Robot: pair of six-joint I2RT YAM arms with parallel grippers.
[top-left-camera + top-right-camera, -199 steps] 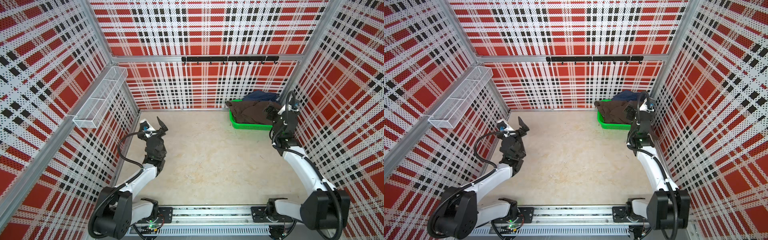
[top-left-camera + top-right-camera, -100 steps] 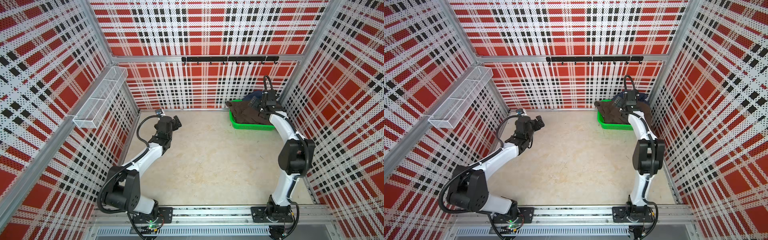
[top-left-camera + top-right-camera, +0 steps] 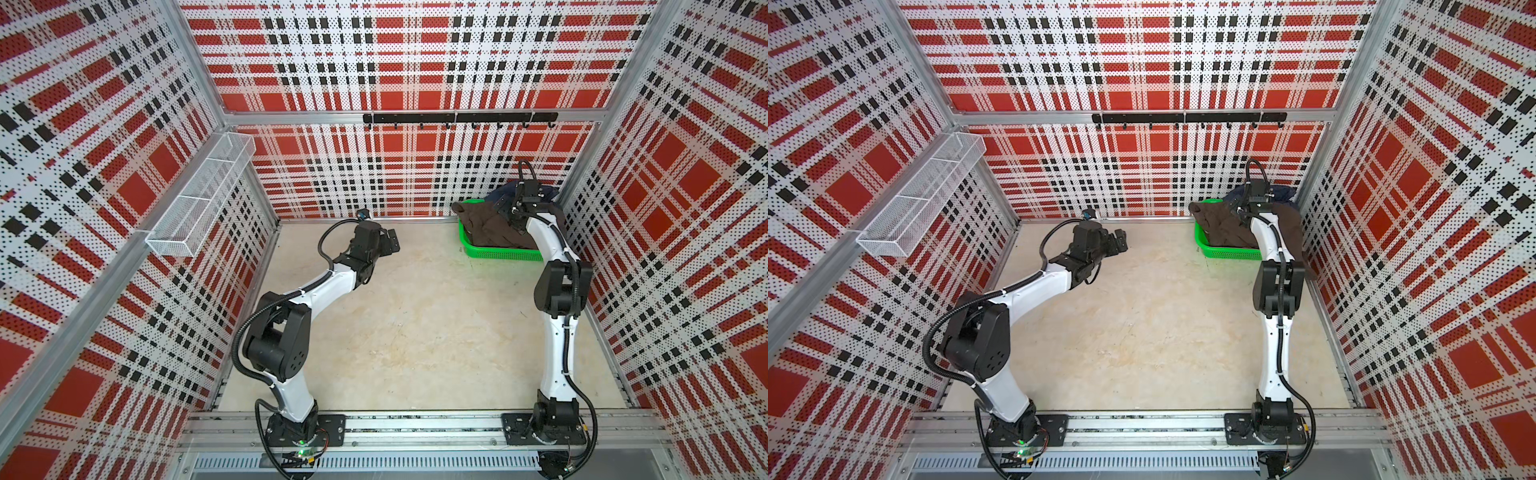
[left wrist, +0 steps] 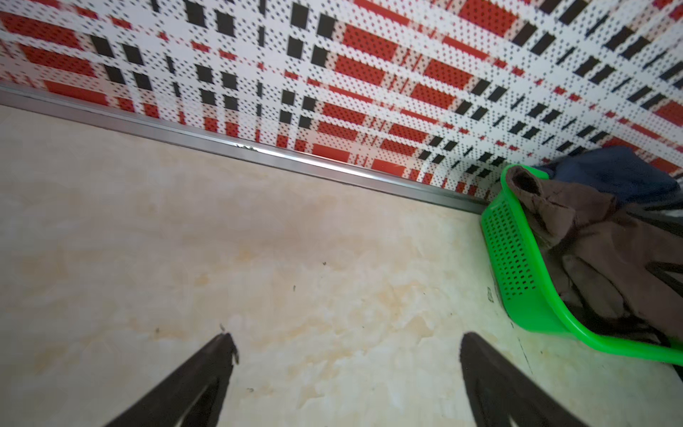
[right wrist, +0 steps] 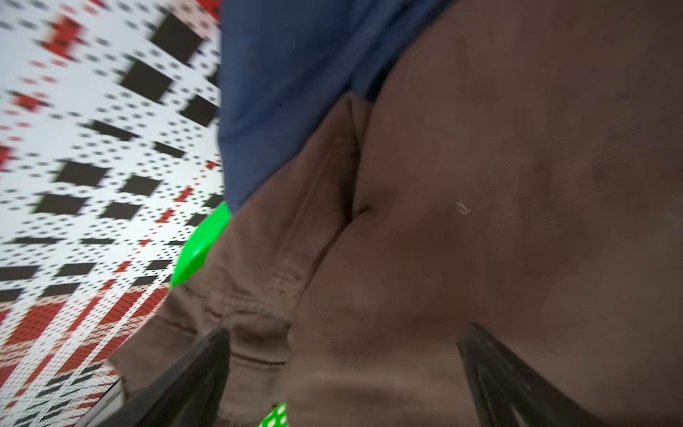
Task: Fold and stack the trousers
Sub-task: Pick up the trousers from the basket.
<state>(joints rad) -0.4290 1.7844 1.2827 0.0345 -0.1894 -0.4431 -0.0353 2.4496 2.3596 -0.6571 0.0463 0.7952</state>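
Note:
The dark brown trousers (image 3: 484, 226) (image 3: 1221, 226) lie crumpled in a green basket (image 3: 498, 252) (image 3: 1229, 252) at the back right corner, spilling over its rim. My right gripper (image 3: 509, 212) (image 3: 1240, 208) hangs open just above them. In the right wrist view brown cloth (image 5: 480, 222) fills the space beyond the spread fingers of the right gripper (image 5: 343, 332), and nothing is gripped. My left gripper (image 3: 392, 243) (image 3: 1121, 241) (image 4: 345, 340) is open over bare table at the back left, pointing toward the basket (image 4: 517, 258) and the trousers (image 4: 610, 251).
Blue denim jeans (image 3: 505, 193) (image 4: 610, 173) (image 5: 288, 92) lie behind the trousers in the basket, against the back wall. A white wire shelf (image 3: 199, 208) hangs on the left wall and a black hook rail (image 3: 457, 118) on the back wall. Plaid walls enclose three sides.
Both arms have stretched toward the back. The right gripper swung from beside the basket to above the trousers. The left gripper moved back and to the right over the table.

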